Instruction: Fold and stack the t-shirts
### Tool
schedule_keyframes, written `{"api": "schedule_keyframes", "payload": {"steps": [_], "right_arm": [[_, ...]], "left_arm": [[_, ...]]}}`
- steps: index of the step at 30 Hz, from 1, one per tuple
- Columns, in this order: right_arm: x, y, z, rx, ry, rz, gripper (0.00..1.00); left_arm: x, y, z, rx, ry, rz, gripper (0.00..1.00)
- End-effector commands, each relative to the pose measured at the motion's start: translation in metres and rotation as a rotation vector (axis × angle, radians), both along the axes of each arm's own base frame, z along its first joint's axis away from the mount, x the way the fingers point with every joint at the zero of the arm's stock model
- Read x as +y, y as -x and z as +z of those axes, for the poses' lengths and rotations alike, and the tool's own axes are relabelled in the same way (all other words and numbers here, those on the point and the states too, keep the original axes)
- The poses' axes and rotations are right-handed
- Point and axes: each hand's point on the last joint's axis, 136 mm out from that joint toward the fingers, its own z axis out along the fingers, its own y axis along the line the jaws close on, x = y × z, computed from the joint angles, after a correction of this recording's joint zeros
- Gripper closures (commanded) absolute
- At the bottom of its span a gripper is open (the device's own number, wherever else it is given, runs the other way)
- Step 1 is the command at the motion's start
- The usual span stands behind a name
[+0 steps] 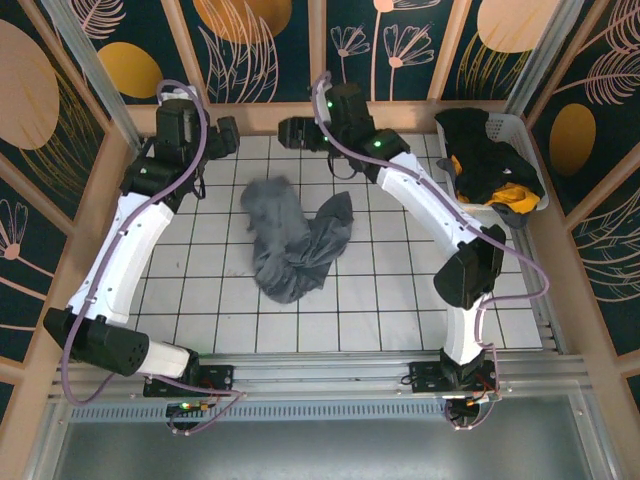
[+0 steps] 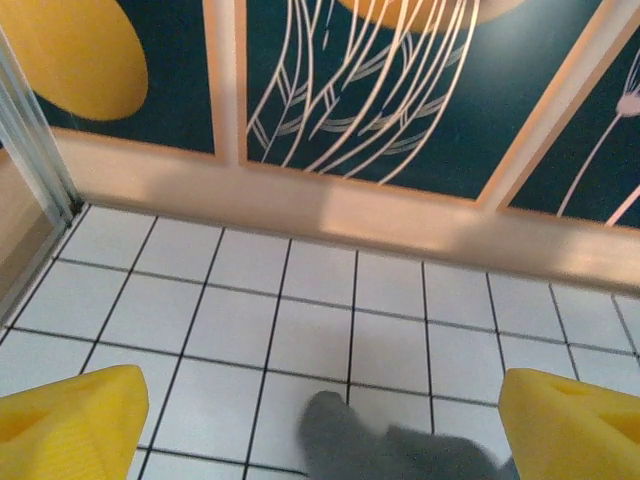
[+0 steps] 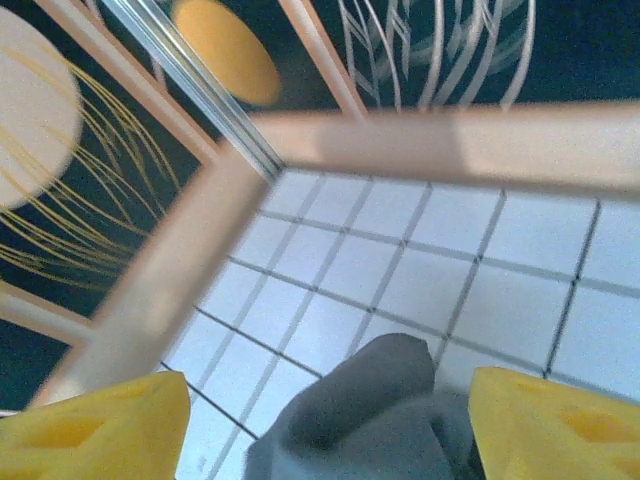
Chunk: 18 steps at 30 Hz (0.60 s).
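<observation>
A slate-grey t-shirt (image 1: 295,240) lies crumpled in a heap on the white tiled table (image 1: 400,300), just left of centre. My left gripper (image 1: 222,135) hovers open near the back rail, beyond the heap's far-left side; in the left wrist view its yellow fingers (image 2: 70,425) stand wide apart with a fold of the grey shirt (image 2: 390,445) below them. My right gripper (image 1: 292,130) hangs open over the heap's far edge. In the right wrist view the grey shirt (image 3: 370,410) bulges up between the spread yellow fingers (image 3: 560,425), which do not press on it.
A white laundry basket (image 1: 522,140) stands at the back right with a black shirt (image 1: 475,150) and an orange-yellow one (image 1: 512,195) in it. A wooden rail (image 1: 270,115) bounds the table at the back, close to both grippers. Bare tiles stretch along the near side.
</observation>
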Motion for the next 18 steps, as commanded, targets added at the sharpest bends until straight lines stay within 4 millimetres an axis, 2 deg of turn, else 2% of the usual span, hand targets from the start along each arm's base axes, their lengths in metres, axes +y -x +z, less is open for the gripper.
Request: {"api": "schedule_keyframes", "payload": {"steps": [1,3,5,8,10,12,15,18], "right_arm": [[-0.03,0.011,0.004,0.016,-0.017,-0.049,0.26],[-0.049,0.016,-0.019,0.055,-0.007,-0.081,0.3],[-0.063,0.03,-0.043,0.076,0.023,-0.084,0.33],[-0.06,0.071,-0.089,0.083,0.153,-0.005,0.35],[-0.047,0.106,-0.13,0.131,0.235,0.097,0.39],[-0.025,0.143,-0.163,0.159,0.297,0.228,0.4],[0.01,0.195,-0.206,0.2,0.378,0.415,0.38],[0.036,0.233,-0.243,0.232,0.477,0.529,0.33]], "left_arm": [[-0.007,0.015,-0.057,0.179,0.358,0.171,0.1],[-0.011,0.026,-0.088,0.271,0.35,0.157,0.12],[-0.011,0.04,-0.123,0.369,0.328,0.161,0.12],[-0.004,0.063,-0.168,0.482,0.292,0.196,0.12],[-0.001,0.072,-0.188,0.522,0.298,0.225,0.12],[0.001,0.077,-0.201,0.549,0.321,0.256,0.12],[0.0,0.08,-0.209,0.56,0.361,0.288,0.13],[0.001,0.08,-0.209,0.554,0.374,0.308,0.13]]}}
